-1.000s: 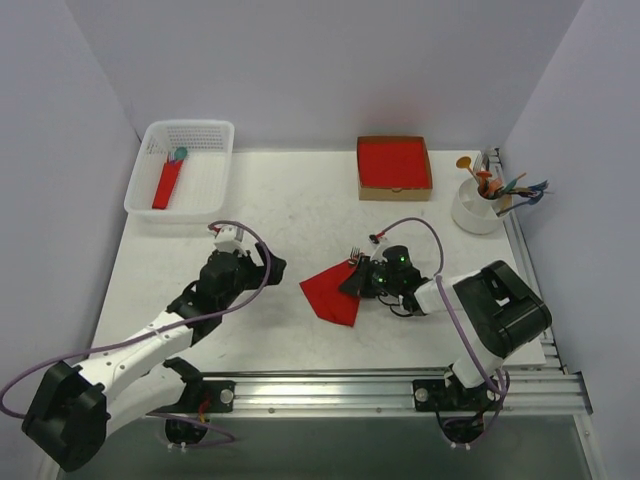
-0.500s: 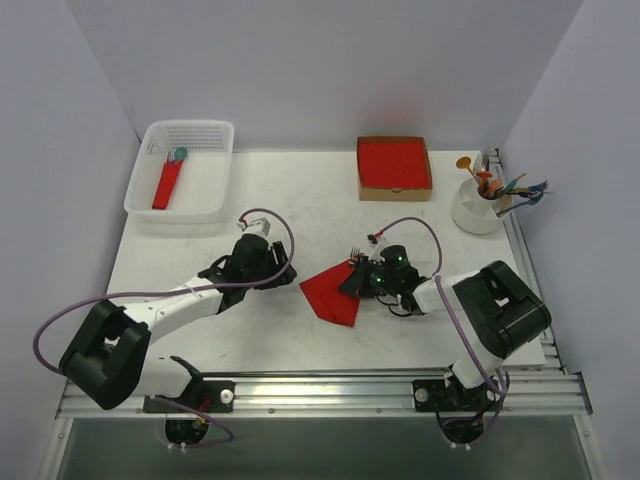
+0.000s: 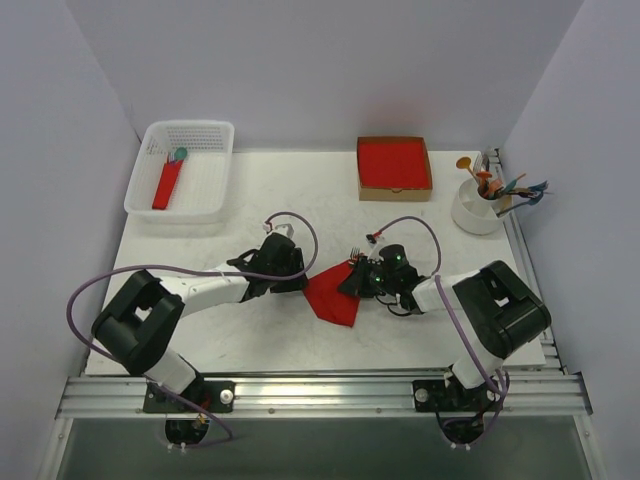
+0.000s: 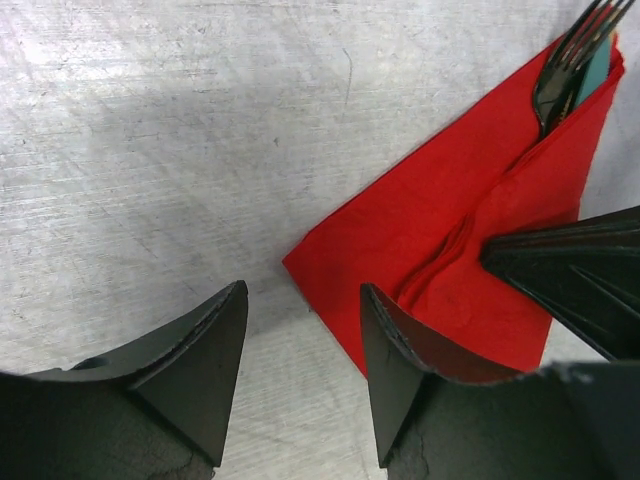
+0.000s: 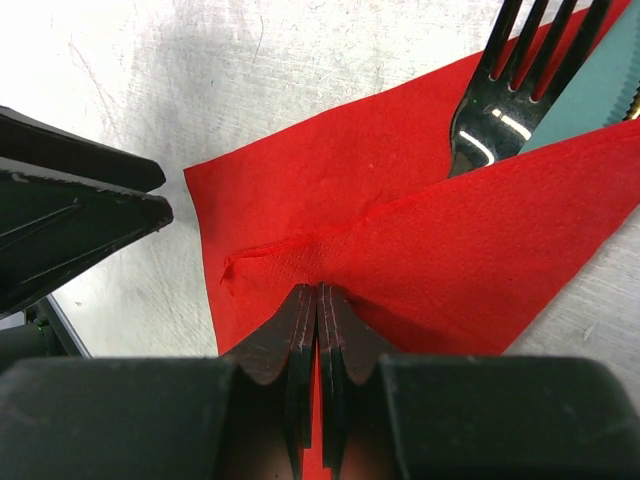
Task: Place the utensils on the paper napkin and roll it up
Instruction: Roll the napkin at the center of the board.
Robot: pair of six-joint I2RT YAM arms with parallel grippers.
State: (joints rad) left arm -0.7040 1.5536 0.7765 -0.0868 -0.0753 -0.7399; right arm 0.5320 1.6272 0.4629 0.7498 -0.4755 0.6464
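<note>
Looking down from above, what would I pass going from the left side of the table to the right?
White basket → left gripper → red napkin → cardboard box → white cup.

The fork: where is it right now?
Top view: the fork lies near the middle of the table, tucked inside the folded red napkin with its tines poking out the far corner, beside the right gripper.

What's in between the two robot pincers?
The red paper napkin, folded over a dark fork. The top view shows it: left pincer at its corner, right pincer pinching its fold.
</note>
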